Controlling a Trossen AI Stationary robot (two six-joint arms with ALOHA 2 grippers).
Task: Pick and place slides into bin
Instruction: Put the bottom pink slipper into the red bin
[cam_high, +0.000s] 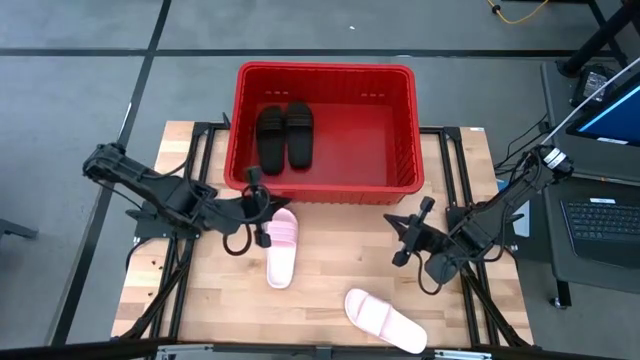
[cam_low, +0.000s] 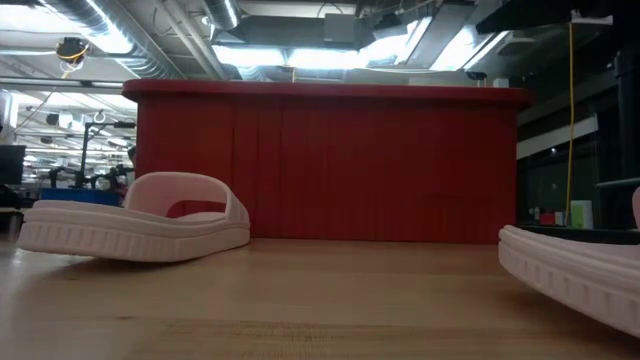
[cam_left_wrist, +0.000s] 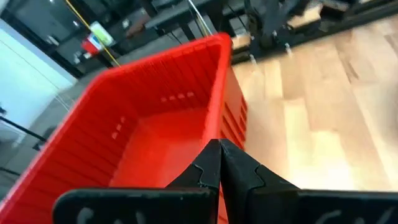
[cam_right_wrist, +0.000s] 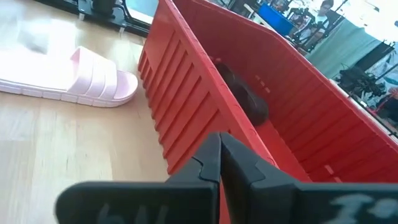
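Two black slides lie side by side inside the red bin. Two pink slides lie on the wooden surface. The left gripper and the right gripper both hold nothing, jaws clenched.

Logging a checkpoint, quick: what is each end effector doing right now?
Left end effector: closed, holding nothing.
Right end effector: closed, holding nothing.
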